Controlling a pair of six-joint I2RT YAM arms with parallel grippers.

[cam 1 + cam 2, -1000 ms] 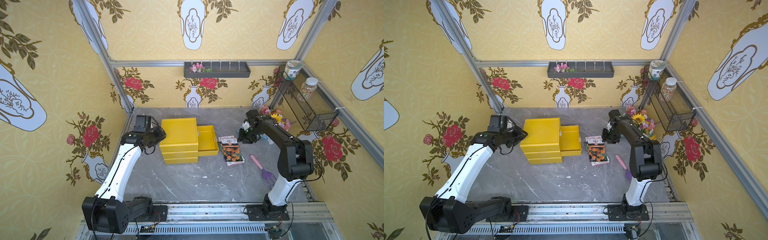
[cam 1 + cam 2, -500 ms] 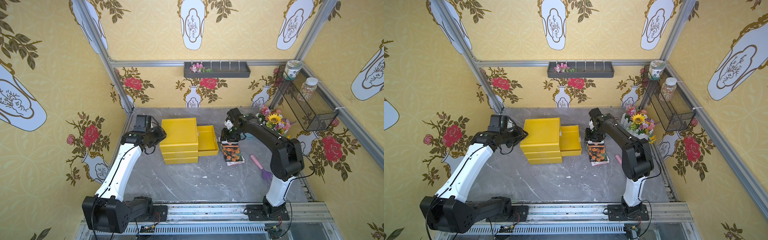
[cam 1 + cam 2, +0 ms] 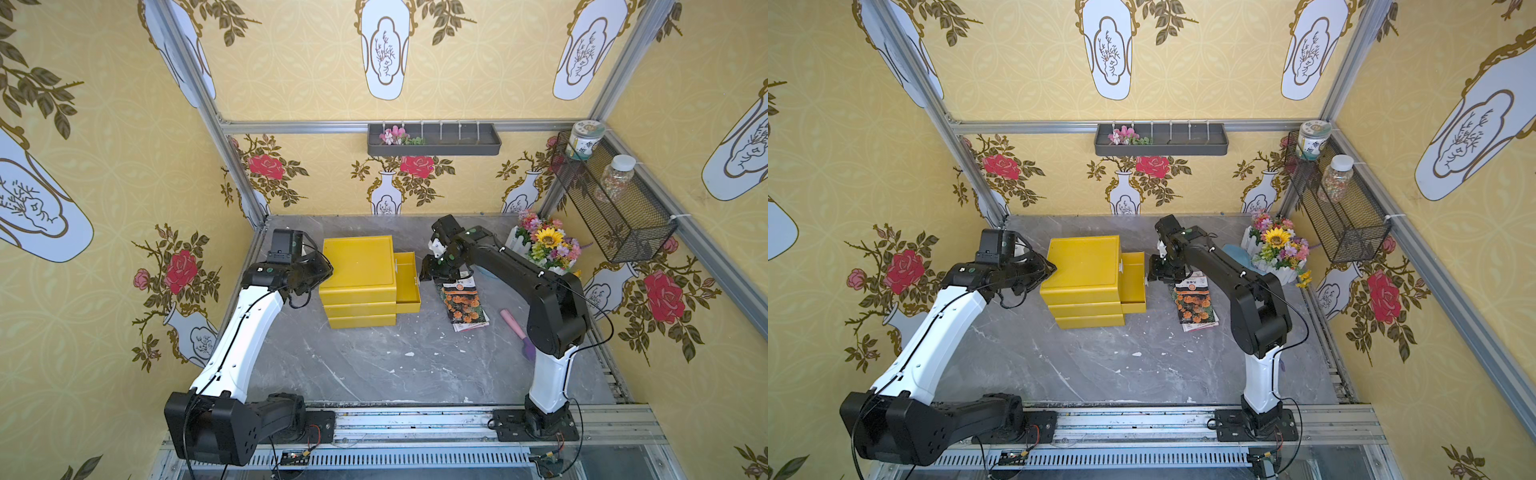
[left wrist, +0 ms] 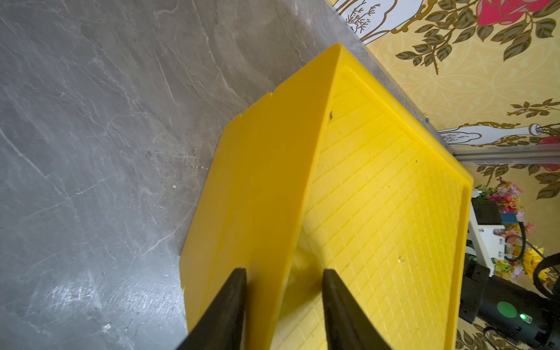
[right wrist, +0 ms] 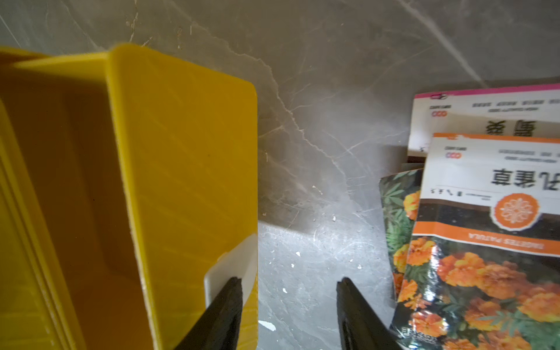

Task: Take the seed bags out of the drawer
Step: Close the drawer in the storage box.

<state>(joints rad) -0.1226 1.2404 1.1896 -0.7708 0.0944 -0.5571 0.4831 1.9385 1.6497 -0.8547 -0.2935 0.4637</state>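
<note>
The right gripper [image 5: 289, 280] hung spread and empty between the open drawer [image 5: 181, 151] and the seed bags [image 5: 485, 266], while the left gripper [image 4: 284, 270] pinched a corner of the cabinet [image 4: 378, 197].

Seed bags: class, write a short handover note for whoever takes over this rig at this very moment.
Left claw: apparently clamped on the top edge of the yellow cabinet.
Right claw: open, empty, beside the white handle of the drawer.
Seed bags: stacked on the table, on the right arm's side of the open drawer.
Done: the drawer looks empty.
Left: probably just push the drawer shut with the right claw.
</note>
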